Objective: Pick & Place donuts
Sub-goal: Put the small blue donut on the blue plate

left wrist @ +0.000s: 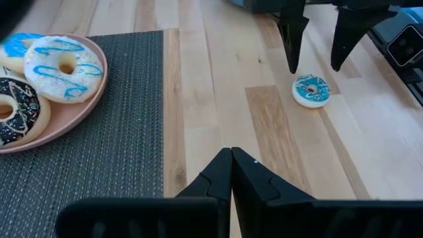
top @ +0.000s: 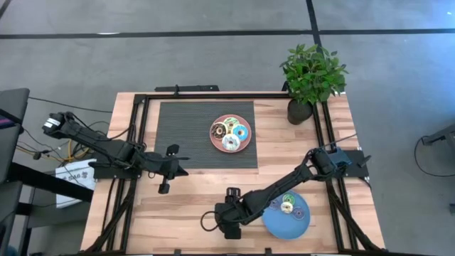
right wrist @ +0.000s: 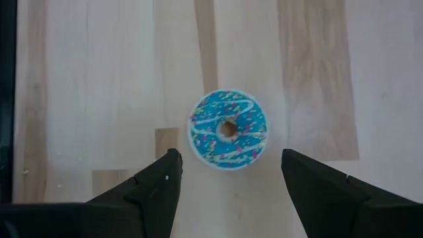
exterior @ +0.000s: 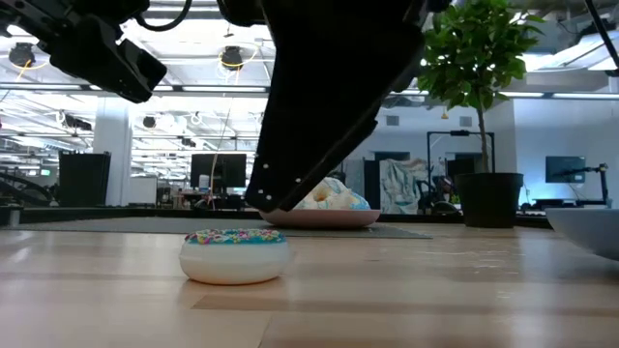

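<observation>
A small blue-iced donut with sprinkles (right wrist: 228, 129) lies flat on the bare wood; it also shows in the left wrist view (left wrist: 310, 90) and the low view (exterior: 235, 253). My right gripper (right wrist: 229, 155) hangs open just above it, one finger on either side, touching nothing. In the high view the right gripper (top: 231, 212) hides this donut. Several donuts lie on the pink plate (top: 215, 142), among them a white one with blue stripes (left wrist: 65, 66) and a chocolate one (left wrist: 13, 109). More small donuts (top: 287, 205) lie on the blue plate (top: 281, 226). My left gripper (left wrist: 231, 158) is shut and waits at the dark mat's near left corner (top: 176, 165).
The pink plate sits on a dark ribbed mat (top: 185, 135) at the table's middle. A potted plant (top: 313, 75) stands at the far right corner. The blue plate is near the near edge, right of my right gripper. Black frame rails (top: 139, 142) run along both sides.
</observation>
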Available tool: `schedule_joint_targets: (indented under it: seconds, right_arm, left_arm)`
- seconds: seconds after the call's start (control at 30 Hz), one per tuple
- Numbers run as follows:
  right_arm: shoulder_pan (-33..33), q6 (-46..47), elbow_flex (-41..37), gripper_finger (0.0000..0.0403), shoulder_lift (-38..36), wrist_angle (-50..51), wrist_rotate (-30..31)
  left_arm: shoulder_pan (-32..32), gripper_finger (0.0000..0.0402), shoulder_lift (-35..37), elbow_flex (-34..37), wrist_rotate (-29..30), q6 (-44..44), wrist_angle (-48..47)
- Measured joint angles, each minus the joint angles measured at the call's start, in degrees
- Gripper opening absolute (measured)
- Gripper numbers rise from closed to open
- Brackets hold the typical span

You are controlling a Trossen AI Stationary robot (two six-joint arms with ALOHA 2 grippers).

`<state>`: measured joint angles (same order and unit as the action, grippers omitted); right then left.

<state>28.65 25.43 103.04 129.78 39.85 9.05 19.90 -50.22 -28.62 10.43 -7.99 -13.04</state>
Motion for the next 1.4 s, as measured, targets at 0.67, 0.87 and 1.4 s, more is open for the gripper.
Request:
schedule_joint_targets:
  seconds: [0.67, 0.87, 1.4]
  right_arm:
    - [0.06, -0.01, -0.02, 0.0250, 0.00, 0.64, -1.50]
    - [0.06, -0.13, -0.04, 0.0259, 0.00, 0.64, -1.25]
    - [-0.31, -0.68, -0.04, 0.0388, 0.04, 1.92, -1.55]
  left_arm:
    - [0.00, 0.0000, -0.02, 0.00, 0.08, -0.72, 0.07]
    - [0.00, 0.0000, -0.02, 0.00, 0.08, -0.76, 0.07]
    - [0.00, 0.0000, -0.02, 0.00, 0.05, -0.81, 0.07]
